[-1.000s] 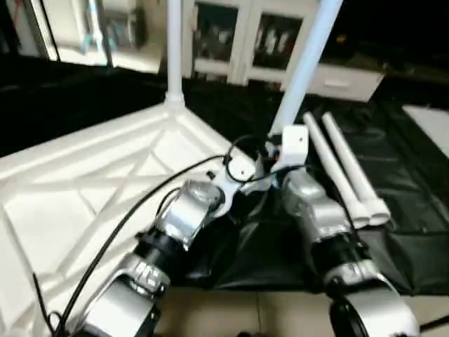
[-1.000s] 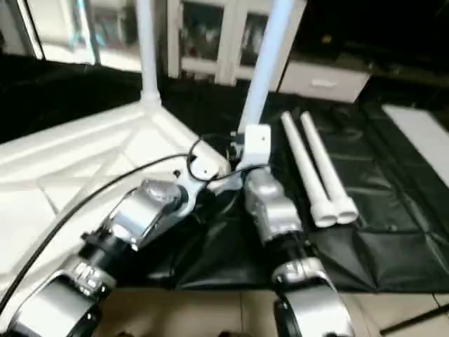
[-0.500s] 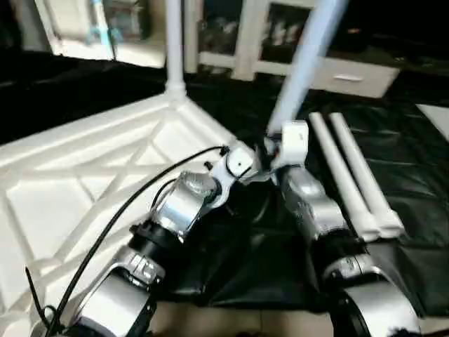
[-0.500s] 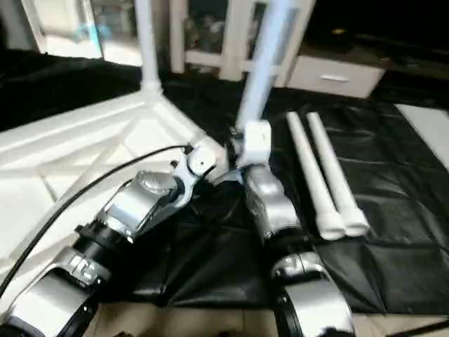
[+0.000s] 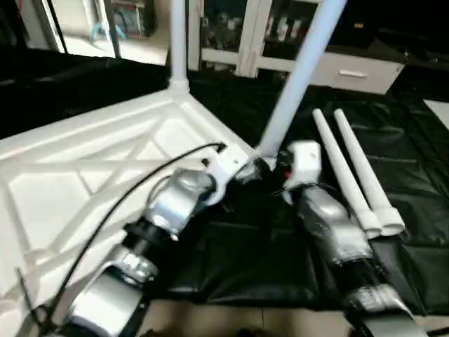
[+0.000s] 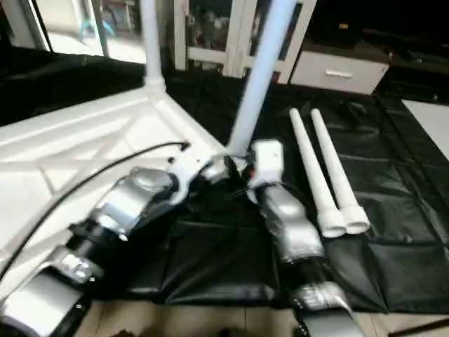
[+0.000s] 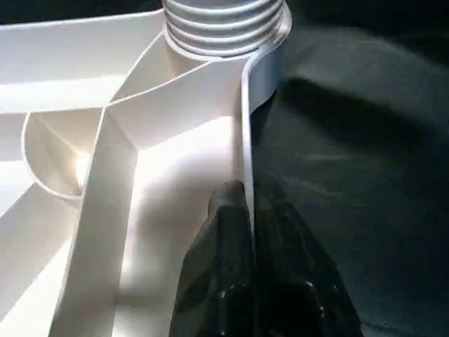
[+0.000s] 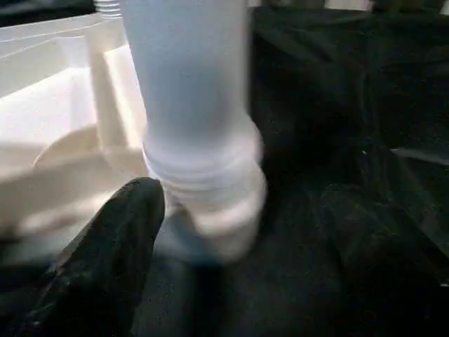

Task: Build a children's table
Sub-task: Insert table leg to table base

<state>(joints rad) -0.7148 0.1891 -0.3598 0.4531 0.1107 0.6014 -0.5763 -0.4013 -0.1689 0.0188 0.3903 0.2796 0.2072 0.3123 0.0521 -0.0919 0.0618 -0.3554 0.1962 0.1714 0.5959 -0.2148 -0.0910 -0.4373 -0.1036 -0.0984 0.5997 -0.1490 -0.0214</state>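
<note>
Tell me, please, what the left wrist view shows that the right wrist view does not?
Left wrist view: the left gripper with its jaws shut on the rim wall of the tabletop, one finger on each side, and a ridged collar at the corner ahead. Right wrist view: a white leg, its ringed lower end at the tabletop's corner, between the open jaws of the right gripper, nearer one finger. Shared: the tabletop's ribbed underside and the black sheet beside it.
</note>
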